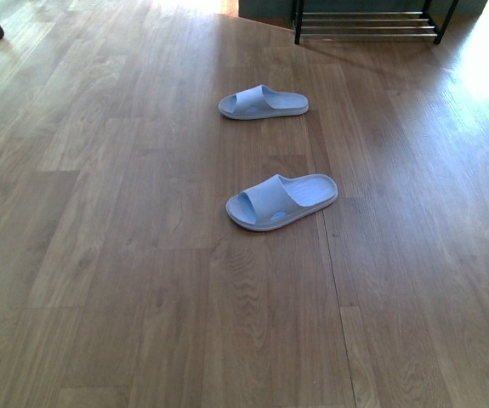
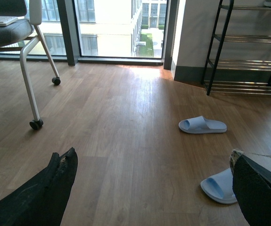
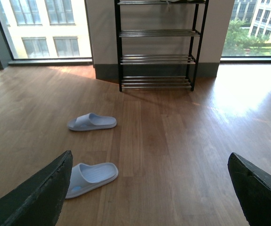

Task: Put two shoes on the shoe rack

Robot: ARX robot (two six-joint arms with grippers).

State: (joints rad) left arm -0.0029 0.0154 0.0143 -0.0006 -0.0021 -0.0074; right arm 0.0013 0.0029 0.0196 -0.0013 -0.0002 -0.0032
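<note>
The grey sneakers are out of view in every frame. The shoe rack (image 1: 367,25) stands at the far right against the wall, with black side frames and chrome bars. It also shows in the left wrist view (image 2: 248,61) and the right wrist view (image 3: 156,47); the lower tiers I can see are bare. My left gripper (image 2: 151,157) is open and empty, low over the wooden floor. My right gripper (image 3: 150,159) is open and empty, facing the rack from a distance. Neither arm shows in the front view.
Two pale blue slide sandals lie on the floor between me and the rack: the far one (image 1: 264,102) (image 2: 202,125) (image 3: 92,121) and the near one (image 1: 282,202) (image 2: 217,186) (image 3: 90,176). An office chair on castors (image 2: 31,70) stands at the left by the windows.
</note>
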